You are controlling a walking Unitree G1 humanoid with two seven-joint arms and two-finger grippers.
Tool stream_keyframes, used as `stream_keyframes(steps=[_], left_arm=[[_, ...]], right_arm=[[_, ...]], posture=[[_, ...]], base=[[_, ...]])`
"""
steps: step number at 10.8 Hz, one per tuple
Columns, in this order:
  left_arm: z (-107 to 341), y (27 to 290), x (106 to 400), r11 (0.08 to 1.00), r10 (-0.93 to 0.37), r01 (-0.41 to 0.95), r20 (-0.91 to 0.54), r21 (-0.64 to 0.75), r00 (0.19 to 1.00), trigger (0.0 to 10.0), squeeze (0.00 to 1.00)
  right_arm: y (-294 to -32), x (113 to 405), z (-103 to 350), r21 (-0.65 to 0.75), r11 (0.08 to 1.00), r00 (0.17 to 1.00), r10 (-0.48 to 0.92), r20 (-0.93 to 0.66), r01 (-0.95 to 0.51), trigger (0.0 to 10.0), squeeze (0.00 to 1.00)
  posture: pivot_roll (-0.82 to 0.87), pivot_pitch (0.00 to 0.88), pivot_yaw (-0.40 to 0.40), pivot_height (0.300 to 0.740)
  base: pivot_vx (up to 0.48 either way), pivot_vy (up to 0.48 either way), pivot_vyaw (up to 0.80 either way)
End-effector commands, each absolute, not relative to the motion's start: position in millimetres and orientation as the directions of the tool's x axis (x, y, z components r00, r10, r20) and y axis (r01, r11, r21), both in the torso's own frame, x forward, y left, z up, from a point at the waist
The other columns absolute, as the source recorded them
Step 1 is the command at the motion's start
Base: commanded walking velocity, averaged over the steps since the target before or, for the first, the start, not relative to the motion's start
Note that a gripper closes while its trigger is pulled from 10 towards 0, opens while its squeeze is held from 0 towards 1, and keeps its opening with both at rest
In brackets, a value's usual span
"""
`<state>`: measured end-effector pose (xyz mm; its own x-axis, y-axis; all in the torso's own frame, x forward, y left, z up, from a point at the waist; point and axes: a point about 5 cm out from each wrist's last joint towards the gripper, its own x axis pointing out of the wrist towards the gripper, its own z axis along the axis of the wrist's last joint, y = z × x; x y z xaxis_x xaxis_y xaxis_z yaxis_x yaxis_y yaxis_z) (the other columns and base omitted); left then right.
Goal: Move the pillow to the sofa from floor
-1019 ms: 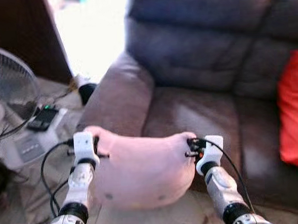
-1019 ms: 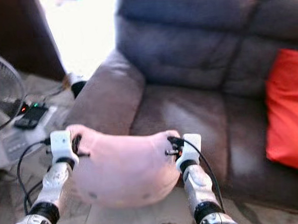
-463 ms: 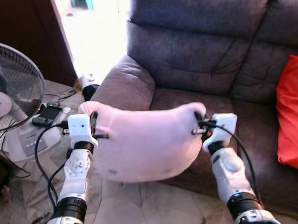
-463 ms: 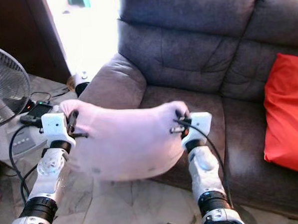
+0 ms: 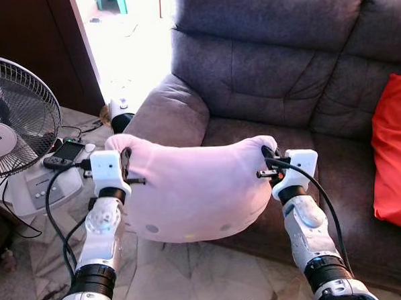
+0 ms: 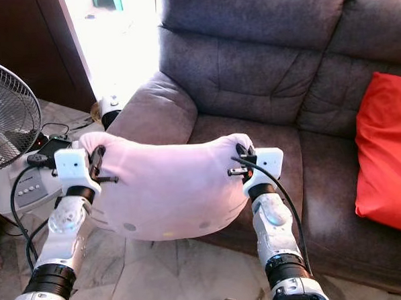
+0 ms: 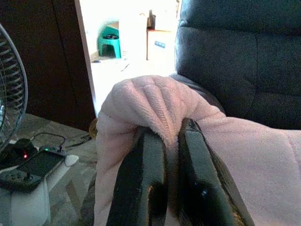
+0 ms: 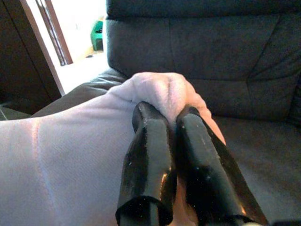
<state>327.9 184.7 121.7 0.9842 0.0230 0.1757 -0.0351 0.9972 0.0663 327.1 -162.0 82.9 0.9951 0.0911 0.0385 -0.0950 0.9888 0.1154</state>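
Pillow [image 5: 192,191], pale pink and soft, is held off the floor between both arms, hanging in front of the sofa [image 5: 277,72] seat edge and just beside the sofa's left armrest [image 5: 168,115]; it sags in the middle, with its two upper corners raised. Left gripper [image 5: 125,169] has its two black fingers [image 7: 141,183] pressed together on the pillow's left corner, with a fold of fabric pinched between them, as seen in the left wrist view. Right gripper [image 5: 268,161] is likewise clamped on the pillow's right corner, fabric bunched between its fingers [image 8: 148,165]. Sofa is dark grey-brown, and a red cushion [image 5: 394,153] rests on its seat at the robot's right, well apart from the pillow. Standing fan [image 5: 14,119] is on the floor to the robot's left, with a small white unit [image 5: 44,188] and a dark handset [image 5: 65,154] beside its base and cables trailing across the tiled floor [image 5: 187,278]. Bright doorway [image 5: 127,39] lies behind the armrest.
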Motion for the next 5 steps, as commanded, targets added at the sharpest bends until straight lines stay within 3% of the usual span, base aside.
stream_keyframes(steps=[1,5], left_arm=[[145.8,197.9,329.5,0.994,0.076,-0.093,0.269,0.052,0.960,10.0,0.00],[153.3,186.5,328.2,0.996,0.035,-0.055,0.282,0.064,0.959,10.0,0.00]], right_arm=[[-179.5,329.7,97.0,0.129,0.992,0.995,-0.001,0.097,-0.012,10.0,0.00],[-183.8,330.0,106.3,0.135,0.991,0.991,-0.031,0.131,0.013,10.0,0.00]], posture=[[0.10,0.009,-0.075,0.740],[0.10,0.000,-0.076,0.740]], base=[[0.000,0.000,0.00],[0.000,0.000,0.00]])
